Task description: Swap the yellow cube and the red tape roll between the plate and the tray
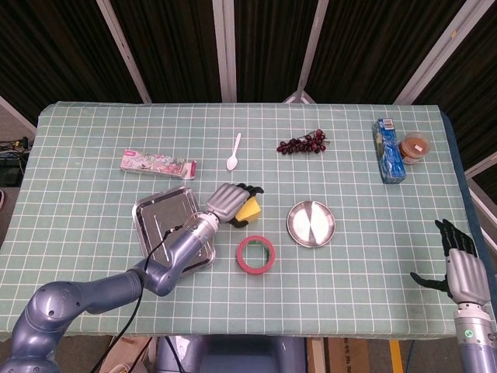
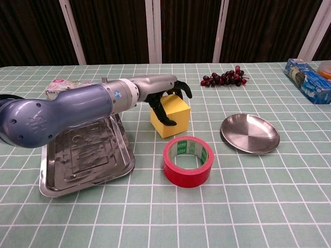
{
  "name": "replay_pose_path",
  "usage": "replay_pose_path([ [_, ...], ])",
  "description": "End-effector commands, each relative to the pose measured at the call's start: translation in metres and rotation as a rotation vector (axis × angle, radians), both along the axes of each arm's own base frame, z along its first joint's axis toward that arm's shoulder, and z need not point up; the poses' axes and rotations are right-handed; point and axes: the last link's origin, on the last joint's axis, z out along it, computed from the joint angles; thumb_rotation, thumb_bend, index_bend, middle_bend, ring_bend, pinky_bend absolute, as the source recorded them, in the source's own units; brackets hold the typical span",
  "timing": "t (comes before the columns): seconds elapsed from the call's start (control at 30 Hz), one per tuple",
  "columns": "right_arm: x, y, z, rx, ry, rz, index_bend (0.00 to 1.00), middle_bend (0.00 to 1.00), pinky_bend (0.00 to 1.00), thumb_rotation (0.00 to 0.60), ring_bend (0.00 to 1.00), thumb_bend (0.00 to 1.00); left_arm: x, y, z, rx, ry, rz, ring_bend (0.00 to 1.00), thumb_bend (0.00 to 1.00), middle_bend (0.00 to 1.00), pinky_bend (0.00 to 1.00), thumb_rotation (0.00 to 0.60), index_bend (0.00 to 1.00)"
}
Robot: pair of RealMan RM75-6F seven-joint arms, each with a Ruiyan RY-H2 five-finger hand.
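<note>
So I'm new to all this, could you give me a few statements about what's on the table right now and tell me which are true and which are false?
1. The left hand has its fingers around the yellow cube. True.
2. The red tape roll lies on the plate. False: it sits on the tablecloth, between tray and plate; the plate holds nothing.
3. The tray holds the yellow cube. False: the tray holds nothing; the cube is just beyond its right edge.
4. The right hand holds nothing, its fingers apart. True.
5. A white spoon lies at the far side of the table. True.
</note>
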Motion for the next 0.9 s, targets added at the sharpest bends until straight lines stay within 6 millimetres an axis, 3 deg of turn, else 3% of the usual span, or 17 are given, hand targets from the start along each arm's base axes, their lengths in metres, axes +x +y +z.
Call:
replay_pose_path([
  [0.03,0.000,0.000,0.000,0.001,-0.009,-0.001,0.04,0.00,0.02,0.600,0.00,0.02,-0.003,0.000,0.002,0.011,0.011,0.000,0.35,0.52,0.35,0.49,0.600,0.26],
  [0.33,-0.002,0.001,0.001,-0.005,-0.016,-0.006,0.04,0.00,0.02,0.600,0.00,0.02,0.002,0.001,0.023,0.046,-0.050,0.004,0.35,0.54,0.36,0.50,0.600,0.27],
  [0.47,-0.003,0.000,0.001,-0.003,-0.020,-0.006,0.04,0.00,0.02,0.600,0.00,0.02,0.004,-0.004,0.058,0.092,-0.098,-0.046,0.35,0.54,0.36,0.50,0.600,0.27],
  [0.6,-0.003,0.000,0.000,-0.001,-0.024,-0.008,0.04,0.00,0.02,0.600,0.00,0.02,-0.020,-0.010,0.098,0.200,-0.080,-0.073,0.35,0.54,0.36,0.50,0.600,0.27],
  [0.67,-0.002,0.000,0.000,0.001,-0.021,-0.005,0.04,0.00,0.02,0.600,0.00,0.02,-0.043,-0.018,0.117,0.219,-0.064,-0.053,0.35,0.54,0.36,0.49,0.600,0.27],
  [0.77,0.000,0.000,-0.002,0.009,-0.018,0.001,0.05,0.00,0.02,0.600,0.00,0.02,-0.074,-0.035,0.131,0.203,-0.031,-0.026,0.33,0.54,0.35,0.48,0.600,0.27],
  [0.9,0.002,0.001,-0.005,0.023,-0.005,0.008,0.05,0.00,0.02,0.600,0.00,0.02,-0.102,-0.058,0.137,0.149,-0.041,0.022,0.32,0.53,0.34,0.48,0.600,0.28],
])
